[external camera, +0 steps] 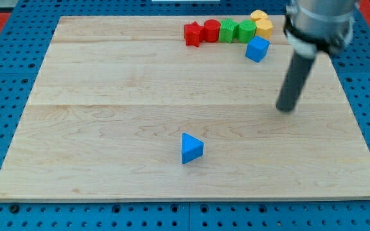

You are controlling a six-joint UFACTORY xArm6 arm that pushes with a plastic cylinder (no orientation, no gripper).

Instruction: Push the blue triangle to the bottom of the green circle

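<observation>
Nearest the camera — the blue triangle (pixel 191 148), alone in the lower middle of the frame, on the pale wooden counter (pixel 108 128). It sat a little below and right of the board's centre, with bare wood on all sides.

Upper right of the frame: a row of blocks near the counter's top edge. From the view's left, a red block (pixel 193 34) of irregular outline, a rounder red block (pixel 211 30), a green block (pixel 229 30), and the green circle (pixel 246 30); each appeared to touch its neighbour. At the row's right end, two yellow blocks, one (pixel 258 15) just behind the other (pixel 263 27), shapes hard to make out. A blue cube (pixel 257 49) sat just below the row, under the gap between green circle and front yellow block, close to both; contact could not be judged.

The tool was a plain dark rod with nothing to open or close, and it gripped nothing. My tip (pixel 288 107) stood at the right of the frame, below and right of the blue cube, well apart from the blue triangle — touching no block.

The triangle lay far below the green circle and somewhat to the view's left of it.

A blue pegboard (pixel 5 64) surrounded the counter.
</observation>
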